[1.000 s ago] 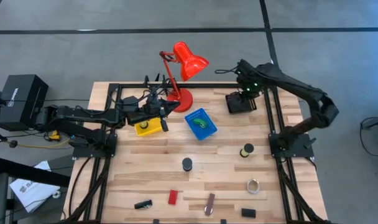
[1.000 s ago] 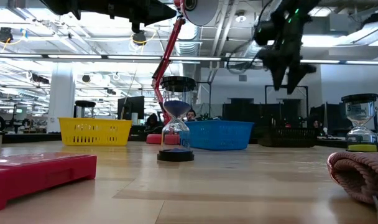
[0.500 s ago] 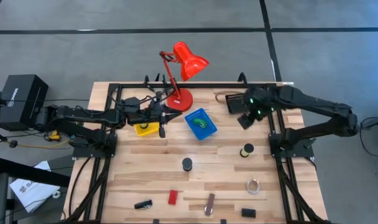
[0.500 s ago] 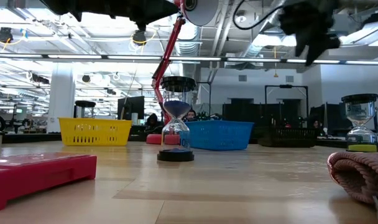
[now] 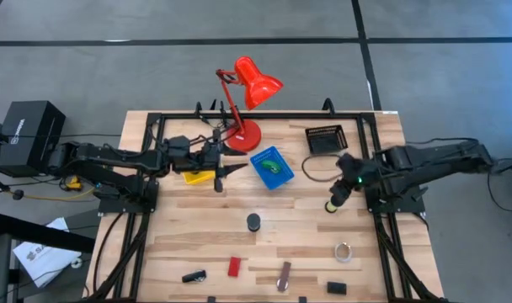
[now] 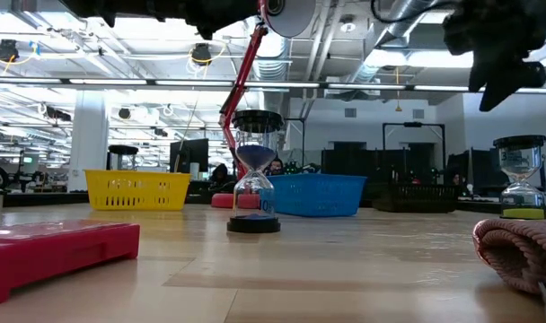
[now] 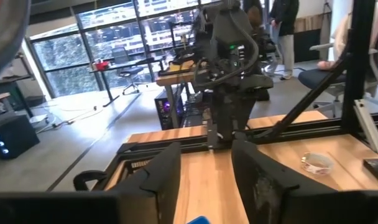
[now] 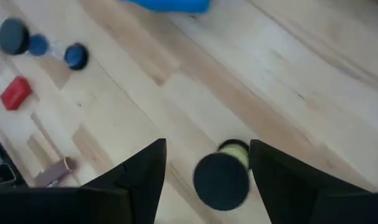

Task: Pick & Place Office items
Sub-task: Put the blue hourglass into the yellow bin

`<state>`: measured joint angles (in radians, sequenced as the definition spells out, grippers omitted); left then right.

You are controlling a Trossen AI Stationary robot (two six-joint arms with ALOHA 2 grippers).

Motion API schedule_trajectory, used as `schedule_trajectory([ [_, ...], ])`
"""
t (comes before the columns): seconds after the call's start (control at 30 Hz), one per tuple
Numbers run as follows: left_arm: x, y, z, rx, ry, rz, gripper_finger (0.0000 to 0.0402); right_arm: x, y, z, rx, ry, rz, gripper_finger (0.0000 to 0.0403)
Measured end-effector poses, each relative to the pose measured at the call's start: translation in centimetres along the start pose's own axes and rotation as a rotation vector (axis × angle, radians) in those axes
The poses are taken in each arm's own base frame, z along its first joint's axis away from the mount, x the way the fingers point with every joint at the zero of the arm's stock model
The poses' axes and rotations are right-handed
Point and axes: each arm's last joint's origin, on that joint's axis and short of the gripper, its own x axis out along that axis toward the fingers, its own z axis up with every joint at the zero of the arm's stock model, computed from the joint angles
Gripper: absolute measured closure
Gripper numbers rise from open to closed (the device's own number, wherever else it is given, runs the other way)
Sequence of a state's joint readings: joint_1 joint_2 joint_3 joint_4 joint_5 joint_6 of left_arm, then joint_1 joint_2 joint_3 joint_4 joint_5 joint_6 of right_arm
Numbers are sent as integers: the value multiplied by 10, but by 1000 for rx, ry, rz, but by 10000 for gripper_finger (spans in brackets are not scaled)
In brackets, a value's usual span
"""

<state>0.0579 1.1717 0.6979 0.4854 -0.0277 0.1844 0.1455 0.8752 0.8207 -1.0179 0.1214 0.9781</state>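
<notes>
A wooden table (image 5: 189, 240) is seen from above, with two dark robot arms reaching in from either side.

The right gripper (image 5: 338, 192) is hovering well above a small hourglass with a yellow base (image 5: 333, 204) near the table's right edge. In the right wrist view its two fingers are spread wide, with the hourglass with a yellow base (image 8: 225, 174) sitting upright between them but not touching either. This looks like a lineup for a grasp, the fingers set to straddle the piece so they can close on its sides.

The left gripper (image 5: 216, 171) is held level high up, just past the inner edge of the yellow mesh tray (image 5: 197, 176), beside the base of the red desk lamp (image 5: 242, 135). In the left wrist view its fingers (image 7: 158, 173) are parted with nothing between them, and they are just opening.

The blue mesh tray (image 5: 264, 160) is holding a green piece (image 5: 274, 167). The black mesh tray (image 5: 324, 139) is sitting at the far right.

Loose items are waiting on the near half of the table: a dark hourglass (image 5: 253, 222), a red block (image 5: 233, 267), a black block (image 5: 194, 276), a brown-silver bar (image 5: 284, 275), a silvery ring (image 5: 344, 251) and another black block (image 5: 337, 288). They are lying well apart, probably so each can be grasped alone.
</notes>
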Motion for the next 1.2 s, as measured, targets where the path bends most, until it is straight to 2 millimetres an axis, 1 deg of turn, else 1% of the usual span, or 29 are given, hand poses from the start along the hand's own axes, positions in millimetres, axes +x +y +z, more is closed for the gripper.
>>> schedule_trajectory([
  [0.1,0,-7,-1,-8,23,-28,246,5,8,-7,-70,-55,34,182],
  [0.27,-1,-17,-3,41,46,-72,237,16,22,-18,-275,-154,47,182],
  [0.43,-2,-24,-5,50,81,-107,235,25,40,-21,-447,-207,68,182],
  [0.57,-4,-33,-10,55,138,-174,235,32,50,-23,-655,-225,85,182],
  [0.7,-5,-39,-10,50,125,-266,234,31,55,-20,-734,-262,114,182],
  [0.83,-6,-42,-9,47,116,-306,233,26,52,-15,-786,-307,122,182],
  [0.9,-6,-42,-9,47,116,-307,233,29,50,-14,-800,-372,165,182],
  [0.97,-6,-42,-9,47,116,-306,233,36,44,-16,-825,-436,216,182],
  [1.07,-6,-42,-9,47,115,-306,233,51,29,-22,-812,-469,293,182],
  [1.2,-6,-42,-9,47,114,-306,233,69,6,-29,-763,-516,298,182],
])
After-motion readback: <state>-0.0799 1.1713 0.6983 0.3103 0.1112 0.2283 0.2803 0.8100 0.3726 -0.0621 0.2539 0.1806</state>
